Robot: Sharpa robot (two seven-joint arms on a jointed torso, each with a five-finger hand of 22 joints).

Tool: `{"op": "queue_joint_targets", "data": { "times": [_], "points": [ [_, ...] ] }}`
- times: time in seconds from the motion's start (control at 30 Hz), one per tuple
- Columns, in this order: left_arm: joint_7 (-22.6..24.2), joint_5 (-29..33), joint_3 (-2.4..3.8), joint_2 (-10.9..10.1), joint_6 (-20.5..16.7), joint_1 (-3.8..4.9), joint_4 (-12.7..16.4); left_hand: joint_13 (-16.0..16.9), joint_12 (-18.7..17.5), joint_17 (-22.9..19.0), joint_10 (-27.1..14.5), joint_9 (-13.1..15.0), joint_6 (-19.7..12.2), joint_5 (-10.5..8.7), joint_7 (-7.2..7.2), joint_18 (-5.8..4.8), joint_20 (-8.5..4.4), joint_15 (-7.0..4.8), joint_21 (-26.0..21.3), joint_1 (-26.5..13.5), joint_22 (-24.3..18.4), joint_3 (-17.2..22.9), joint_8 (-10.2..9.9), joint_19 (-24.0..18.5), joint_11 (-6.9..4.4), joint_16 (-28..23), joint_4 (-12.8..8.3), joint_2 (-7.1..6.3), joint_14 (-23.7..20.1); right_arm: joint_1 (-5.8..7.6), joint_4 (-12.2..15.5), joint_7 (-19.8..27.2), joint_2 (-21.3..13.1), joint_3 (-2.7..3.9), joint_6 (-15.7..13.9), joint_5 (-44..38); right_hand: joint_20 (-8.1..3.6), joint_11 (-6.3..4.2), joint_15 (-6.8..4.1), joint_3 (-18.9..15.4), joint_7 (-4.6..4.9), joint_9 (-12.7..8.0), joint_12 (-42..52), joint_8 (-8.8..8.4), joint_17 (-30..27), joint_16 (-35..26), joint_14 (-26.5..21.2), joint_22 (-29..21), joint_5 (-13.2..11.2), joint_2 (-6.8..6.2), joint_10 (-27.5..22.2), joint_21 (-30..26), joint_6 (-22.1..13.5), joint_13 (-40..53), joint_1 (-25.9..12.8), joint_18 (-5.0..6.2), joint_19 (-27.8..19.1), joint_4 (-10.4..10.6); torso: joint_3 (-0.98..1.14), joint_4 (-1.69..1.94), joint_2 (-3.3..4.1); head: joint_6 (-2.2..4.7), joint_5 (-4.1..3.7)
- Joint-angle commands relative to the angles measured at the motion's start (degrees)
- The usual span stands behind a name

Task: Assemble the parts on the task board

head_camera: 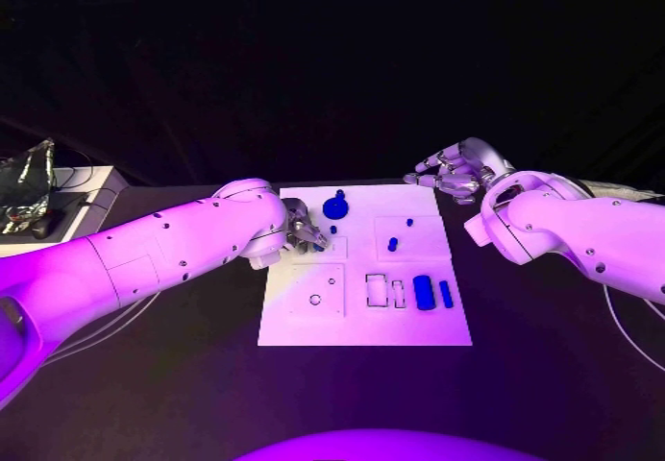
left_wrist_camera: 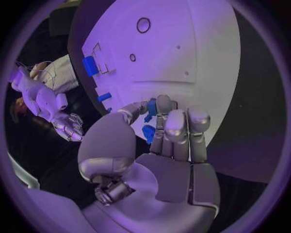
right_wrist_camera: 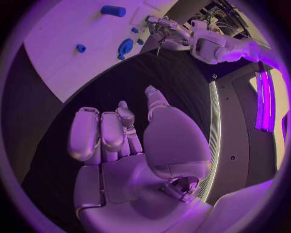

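Head view: white task board (head_camera: 363,327) flat in the middle of the black tabletop (head_camera: 166,384). Left hand (head_camera: 304,233) over the board's left edge, toward its far end, fingers (head_camera: 316,237) curled loosely downward; whether anything was pinched could not be told from here. Round blue part (head_camera: 335,206) on the board just beyond that hand. Small blue peg (head_camera: 392,244) near the board's centre-right. Long blue block (head_camera: 423,292) and slimmer blue bar (head_camera: 446,293) side by side in the near right section, beside outlined recesses. Right hand (head_camera: 452,171) off the board, past its far right corner, fingers bent inward and apart from every part, holding nothing visible.

Left wrist view: left hand (left_wrist_camera: 164,160) low above the task board (left_wrist_camera: 182,58), fingers (left_wrist_camera: 176,124) held close together and bent. Two small blue parts (left_wrist_camera: 148,132) just at the fingertips, between thumb and fingers; touching or merely beside could not be told. Blue block (left_wrist_camera: 90,65) and smaller blue piece (left_wrist_camera: 104,96) along the board's edge. Right hand (left_wrist_camera: 68,125) seen off the board, fingers curled.

Right wrist view: right hand (right_wrist_camera: 121,145) above bare black tabletop (right_wrist_camera: 157,68), fingers (right_wrist_camera: 100,131) side by side and bent, gripping nothing. Task board (right_wrist_camera: 67,43) well apart from it, carrying a blue cylinder (right_wrist_camera: 113,10), a round blue part (right_wrist_camera: 125,47) and a small blue peg (right_wrist_camera: 80,48). Left hand (right_wrist_camera: 159,23) at the board's far edge.
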Motion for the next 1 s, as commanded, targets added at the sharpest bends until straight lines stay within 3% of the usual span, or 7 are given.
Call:
{"op": "queue_joint_targets", "data": {
  "times": [0.03, 0.3, 0.57, 1.0],
  "points": [
    [-0.9, -1.13, -0.17, 0.22, 2.21, -0.18, -0.26, 0.09, -0.3, 0.07, -0.17, 3.05, 0.47, -0.14, -0.1, -0.94, -0.05, -0.02, -0.24, 1.09, 0.1, 9.73, 0.37, 0.48, -0.05, -0.16, -9.48, 0.55, 0.48, -0.02, 0.12, 0.5, 0.0, 0.01, 0.32, -0.57, -0.4, -0.32, -0.26, 0.01, 0.23, -0.05, -0.09, -0.2, -0.01, -0.12, 0.14, 9.0, 0.16, 0.3, -0.03, -0.19, 0.07, -0.04, -0.23, 0.11, 2.3, -0.32, -0.04, 0.0, -0.02, 0.03, 0.05],
    [-0.96, -1.13, -0.23, 0.76, 2.62, -0.19, -0.63, 0.07, -0.29, 0.13, -0.15, 3.02, 0.48, -0.23, -0.13, -0.93, 0.02, 0.0, -0.37, 1.33, 0.3, 9.26, 0.27, 0.51, -0.06, -0.15, -9.27, 0.51, 0.48, -0.02, 0.12, 0.5, 0.01, 0.01, 0.35, -0.57, -0.4, -0.32, -0.26, 0.01, 0.23, -0.05, -0.09, -0.2, -0.01, -0.12, 0.14, 9.0, 0.16, 0.3, -0.03, -0.19, 0.07, -0.04, -0.23, 0.11, 2.3, -0.32, -0.01, 0.01, -0.02, -0.07, -0.07],
    [-1.06, -0.93, -0.34, 1.24, 2.87, -0.19, -0.9, 0.14, -0.2, 0.48, 0.16, 2.61, 0.97, -0.35, -0.44, -1.1, 0.03, -0.04, -0.68, 2.3, 0.82, 5.44, -0.23, 0.82, -0.12, 0.08, -8.38, 1.64, 0.56, -0.02, 0.15, 0.47, 0.01, 0.01, 0.4, -0.57, -0.4, -0.32, -0.26, 0.01, 0.23, -0.05, -0.09, -0.2, -0.01, -0.12, 0.14, 9.0, 0.16, 0.3, -0.03, -0.19, 0.07, -0.04, -0.23, 0.11, 2.3, -0.32, 0.01, -0.02, 0.04, 0.07, -0.08],
    [-1.21, -0.62, -0.49, 1.72, 3.55, -0.2, -1.26, 0.37, -0.13, 0.89, 0.48, 2.27, 1.76, -0.56, -0.88, -1.23, 0.15, -0.1, -1.13, 3.56, 1.59, 0.25, -0.72, 1.21, -0.29, 0.33, -6.57, 2.21, 0.63, -0.02, 0.28, 0.43, 0.0, 0.01, 0.41, -0.57, -0.4, -0.32, -0.26, 0.01, 0.23, -0.05, -0.09, -0.2, -0.01, -0.12, 0.14, 9.0, 0.16, 0.3, -0.03, -0.19, 0.07, -0.04, -0.23, 0.11, 2.3, -0.32, -0.03, 0.06, 0.0, -0.06, -0.25]
  ]
}}
